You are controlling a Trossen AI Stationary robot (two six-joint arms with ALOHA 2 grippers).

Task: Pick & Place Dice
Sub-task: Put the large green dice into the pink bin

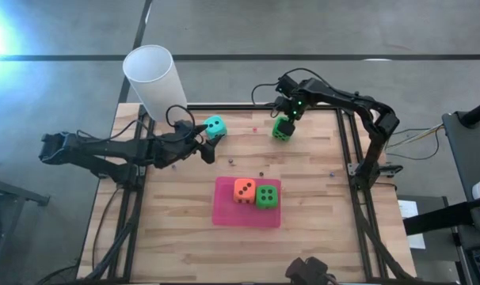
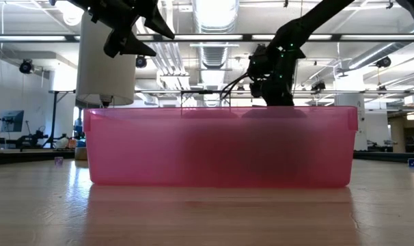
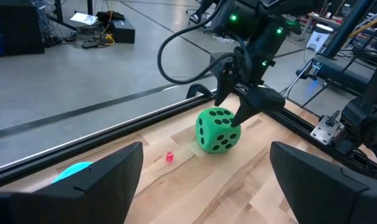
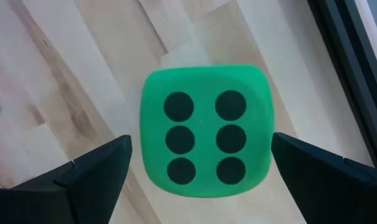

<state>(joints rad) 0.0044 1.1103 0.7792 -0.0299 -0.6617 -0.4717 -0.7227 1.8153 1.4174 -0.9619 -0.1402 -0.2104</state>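
White cup (image 1: pixel 155 79) beside teal die (image 1: pixel 215 126) (left claw (image 1: pixel 206 141) adjacent)

Bright, even light; glare at the high view's upper left; ceiling lamps (image 2: pixel 214 14) blaze; the near bin (image 2: pixel 221 147) blurs.

The dark right arm reaches to the table's far right, its two-finger right gripper (image 1: pixel 283 119) pointing straight down, fingers (image 4: pixel 89 171) spread wide. The dark left arm stretches in low from the left, left gripper (image 1: pixel 204 142) likewise spread wide.
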